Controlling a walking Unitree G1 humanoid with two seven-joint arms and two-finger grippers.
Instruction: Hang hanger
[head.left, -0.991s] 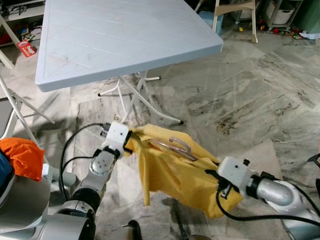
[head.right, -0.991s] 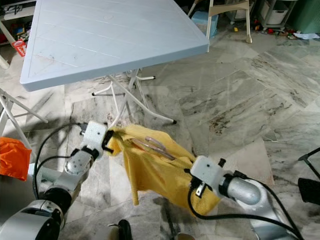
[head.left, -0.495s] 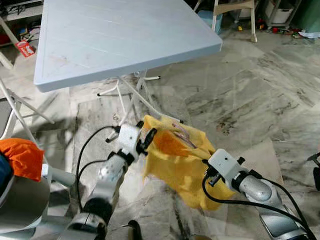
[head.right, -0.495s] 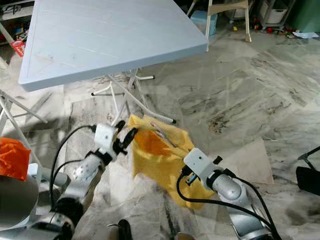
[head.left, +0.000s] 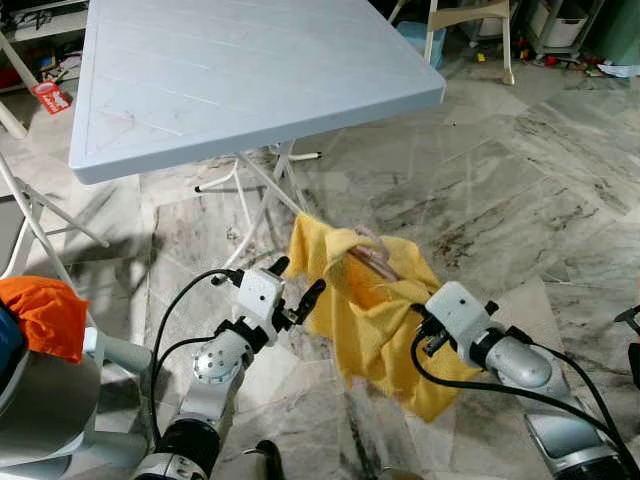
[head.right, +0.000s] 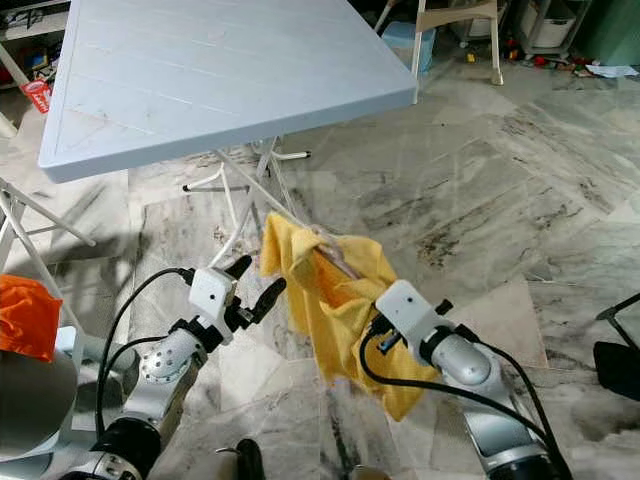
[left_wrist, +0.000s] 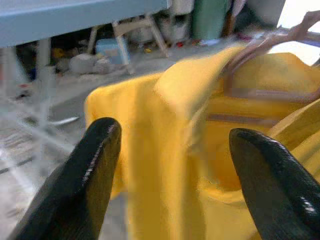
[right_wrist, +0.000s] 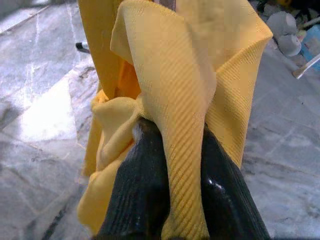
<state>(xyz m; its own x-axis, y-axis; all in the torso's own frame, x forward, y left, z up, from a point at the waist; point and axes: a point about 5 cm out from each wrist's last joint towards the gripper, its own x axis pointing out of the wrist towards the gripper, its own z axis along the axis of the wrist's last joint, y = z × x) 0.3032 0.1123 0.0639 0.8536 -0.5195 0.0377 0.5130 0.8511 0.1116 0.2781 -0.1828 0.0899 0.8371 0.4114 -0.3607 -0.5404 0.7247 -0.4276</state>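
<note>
Right claw (right_wrist: 170, 165): I see it clamped on yellow garment (head.left: 365, 305), on its hanger (head.left: 368, 262) | left claw (head.left: 292, 287): fingers spread, just left of cloth | both above marble floor (head.left: 520, 190), near white worktop (head.left: 230, 70)

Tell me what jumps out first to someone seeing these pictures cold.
The bright yellow garment grabs the eye, draped on a pinkish hanger and hanging in mid-air over the marble floor, in front of the pale blue folding table. The right gripper has its jaws clamped on a fold of the cloth, while the left gripper sits beside it with jaws open, off the fabric.
</note>
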